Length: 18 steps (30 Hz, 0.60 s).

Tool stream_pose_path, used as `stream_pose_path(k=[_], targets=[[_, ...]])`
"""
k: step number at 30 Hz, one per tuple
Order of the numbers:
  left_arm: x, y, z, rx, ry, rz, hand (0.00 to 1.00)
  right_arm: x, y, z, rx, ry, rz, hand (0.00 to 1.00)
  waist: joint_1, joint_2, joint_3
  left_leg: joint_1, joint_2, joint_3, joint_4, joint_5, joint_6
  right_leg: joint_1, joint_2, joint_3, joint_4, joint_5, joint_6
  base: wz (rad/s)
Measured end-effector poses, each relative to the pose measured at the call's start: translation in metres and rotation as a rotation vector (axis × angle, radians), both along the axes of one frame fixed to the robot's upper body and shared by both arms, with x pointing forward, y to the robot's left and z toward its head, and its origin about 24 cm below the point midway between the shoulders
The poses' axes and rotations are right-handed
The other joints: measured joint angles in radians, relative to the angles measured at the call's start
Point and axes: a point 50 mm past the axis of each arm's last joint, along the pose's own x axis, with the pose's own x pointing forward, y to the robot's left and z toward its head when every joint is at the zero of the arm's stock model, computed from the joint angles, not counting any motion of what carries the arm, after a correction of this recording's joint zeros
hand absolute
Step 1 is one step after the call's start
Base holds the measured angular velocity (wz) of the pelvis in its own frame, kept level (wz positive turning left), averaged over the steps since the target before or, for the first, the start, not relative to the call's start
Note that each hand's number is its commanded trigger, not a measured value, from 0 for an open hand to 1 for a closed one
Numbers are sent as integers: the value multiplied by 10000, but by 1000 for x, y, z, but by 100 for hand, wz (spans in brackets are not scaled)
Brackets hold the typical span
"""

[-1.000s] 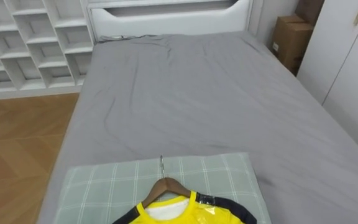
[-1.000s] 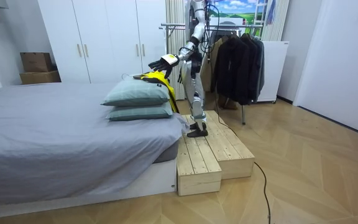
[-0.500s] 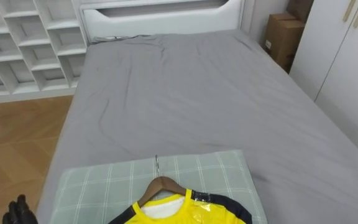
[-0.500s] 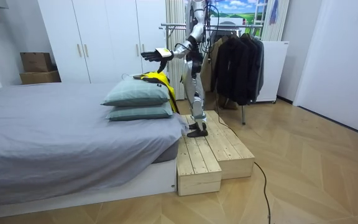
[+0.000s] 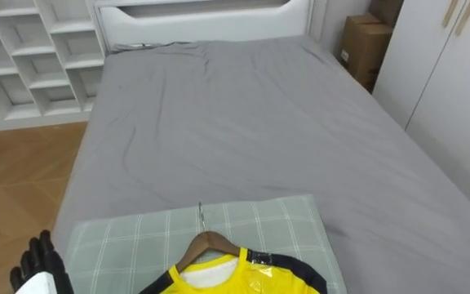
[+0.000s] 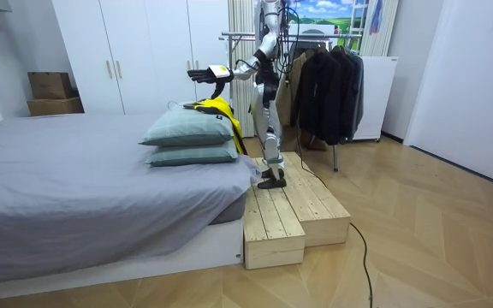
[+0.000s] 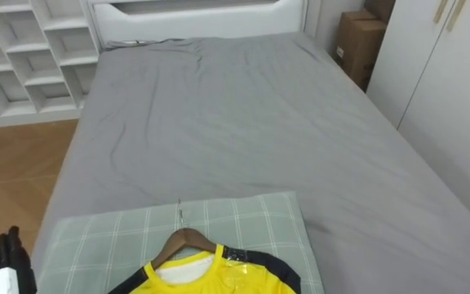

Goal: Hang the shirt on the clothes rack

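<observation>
As the yellow shirt lies flat on the upper green checked pillow at the near end of the bed, already threaded on its wooden hanger, we judge it light and limp, with a glossy patch at the chest that looks slippery; cloth alone would sag and slide, so the stiff hanger is the part to take, at the neck just under the metal hook. Our left hand shows at the lower left, beside the pillow's edge and well apart from the hanger, fingers straight and spread, holding nothing. In the room view we stand on the wooden platform at the bed's end, that arm stretched out level above the pillows. Against a second ago, the hand has lifted away from just over the shirt and moved forward over the bed, rising into the eye view's lower corner; the whole eye view has also shifted a little, which is the head's own move, and the shirt lies as it did
</observation>
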Motion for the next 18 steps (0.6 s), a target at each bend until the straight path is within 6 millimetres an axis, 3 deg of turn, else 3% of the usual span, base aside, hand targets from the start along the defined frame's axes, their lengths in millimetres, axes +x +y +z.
stream_pose_path(k=[5, 8, 18], targets=[[4, -10, 1, 264, 134, -836, 0, 2, -3, 1, -59, -88, -10, 0, -236, 162, 58, -20, -10, -85, -21, -3, 3, -12, 0, -26, -3, 0, 0, 4], [8, -14, 2, 487, 135, -1232, 0, -1, -4, 1, -76, -34, -64, 0, -258, 245, 54, -23, -5, -91, -68, -2, 1, -43, 8, -25, -2, 0, 0, 0], [26, -24, 10, 782, -192, -1974, 0, -4, -4, 1, 26, 25, -191, 0, -471, 236, 28, 6, 0, 34, 35, 3, -5, -3, 0, 20, 9, 0, 0, -3]])
